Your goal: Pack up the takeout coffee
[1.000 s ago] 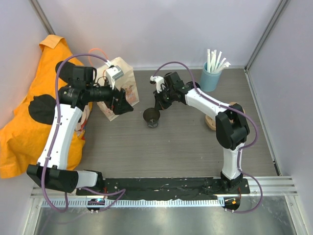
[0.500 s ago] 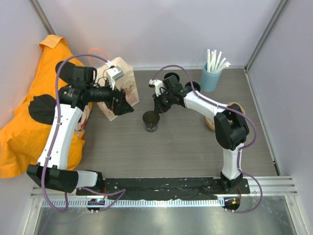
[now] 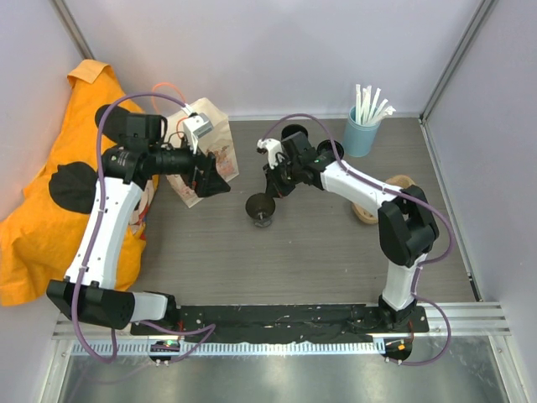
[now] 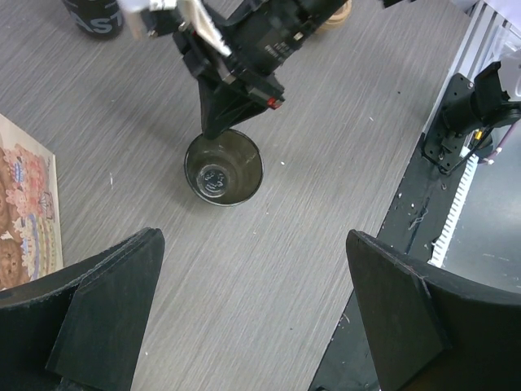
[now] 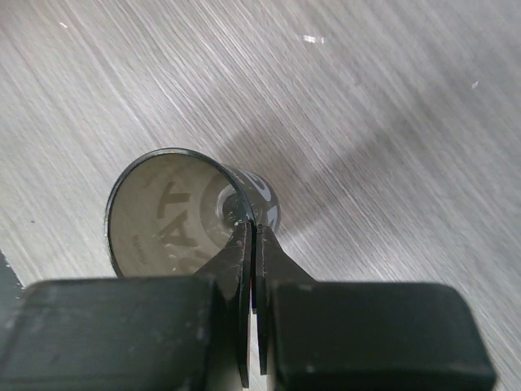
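From my station I log a paper bag (image 3: 220, 134): orange cloth (image 3: 42, 235) left of it, blue straw cup (image 3: 361, 138) well right.

Top view: right arm (image 3: 352, 180) covers part of the tan tray (image 3: 362, 212). Left wrist view: paper bag (image 4: 24, 204) and second black cup (image 4: 96, 18) cut by frame edges. Right wrist view: takeout cup (image 5: 163, 220) lettering partly readable.

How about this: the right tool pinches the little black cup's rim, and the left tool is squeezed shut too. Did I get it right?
Not quite. The right tool does pinch the black cup by its rim, but the left tool is wide open, not shut. The left wrist view shows its fingers far apart with nothing between them.
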